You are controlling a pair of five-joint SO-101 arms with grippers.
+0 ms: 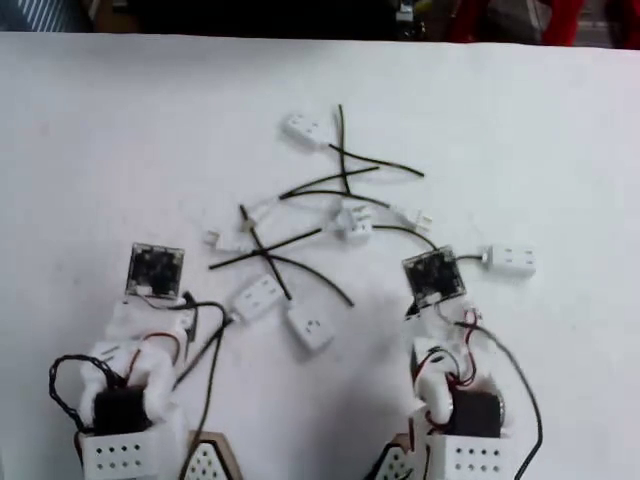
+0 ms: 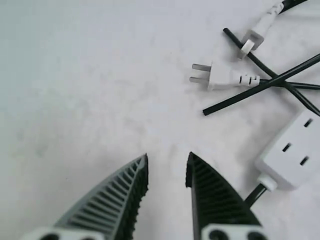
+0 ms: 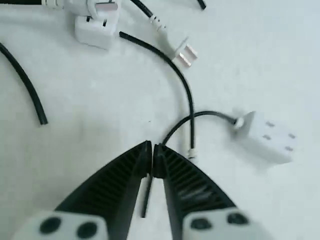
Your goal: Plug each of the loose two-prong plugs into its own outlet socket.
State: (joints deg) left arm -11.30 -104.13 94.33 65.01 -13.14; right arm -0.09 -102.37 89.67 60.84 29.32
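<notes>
Your gripper [image 3: 151,155] tips pressed together, a socket [image 3: 265,137] just beside them, its cord [image 3: 200,116] curving to your fingertips, loose plug [image 3: 182,54] farther out, second socket [image 3: 95,30] beyond.

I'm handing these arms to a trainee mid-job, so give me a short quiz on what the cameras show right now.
1. True or false: the left gripper holds a plug.
2. The two-prong plug in the left wrist view is: A, seated in a socket; B, lying loose on the table; C, hanging off an edge.
3. Fill in: the right gripper has its fingertips ___ (open or shut).
Key: 1 false, its fingers are apart around nothing; 2 B; 3 shut.
</notes>
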